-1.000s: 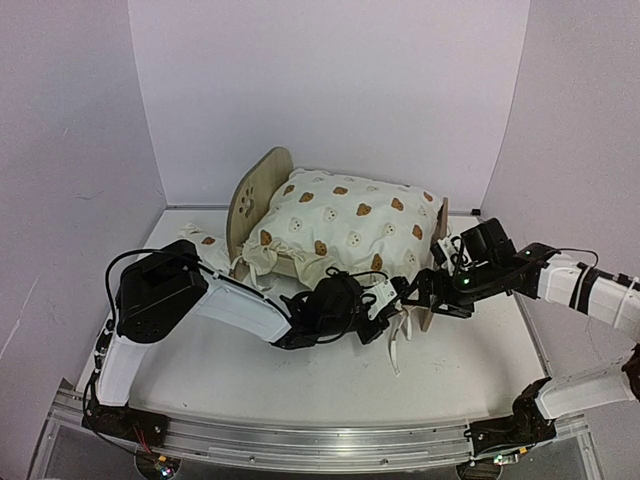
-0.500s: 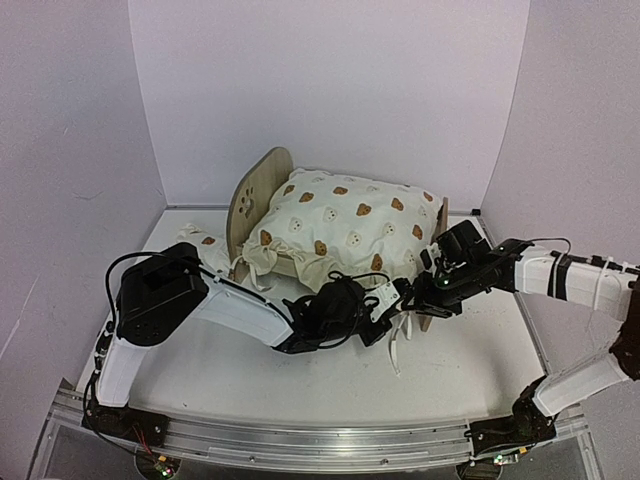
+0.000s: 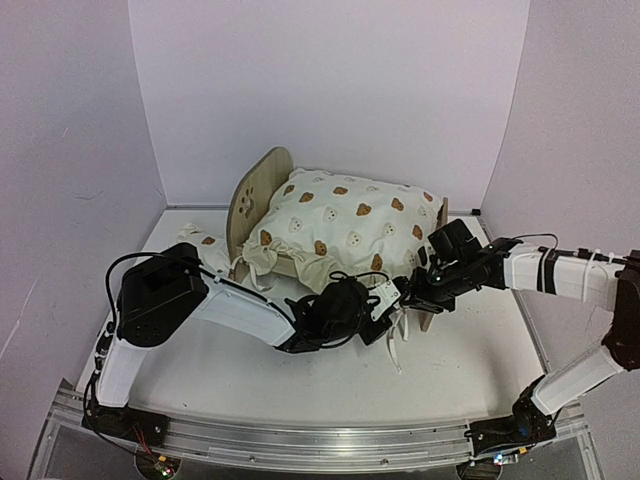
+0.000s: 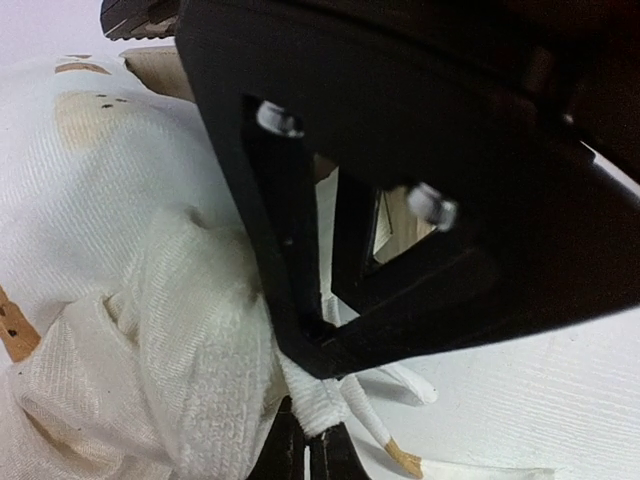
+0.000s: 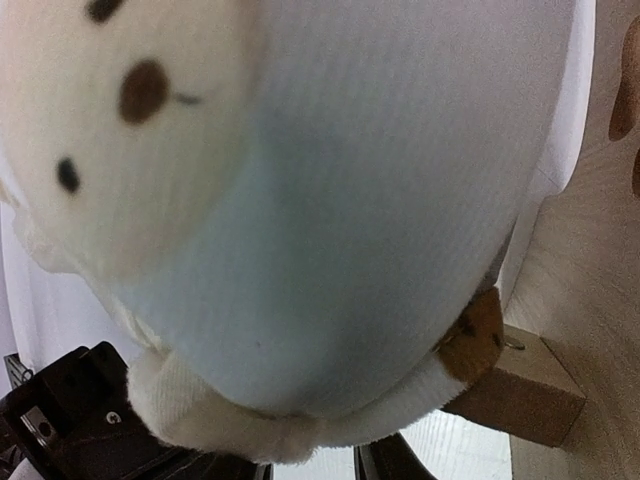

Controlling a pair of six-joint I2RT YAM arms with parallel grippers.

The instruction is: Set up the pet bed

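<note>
- Small bear-print pillow [image 3: 203, 240] far left, on the table.
- Pet bed [image 3: 252, 195] mid-table, long axis left to right, ruffled cushion [image 3: 345, 225] on top.
- Left gripper [image 3: 392, 299] at the near-right corner, pinched narrow on a cushion tie [image 4: 312, 400].
- Right gripper [image 3: 416, 293] just beside, equally near; partly open.
</note>
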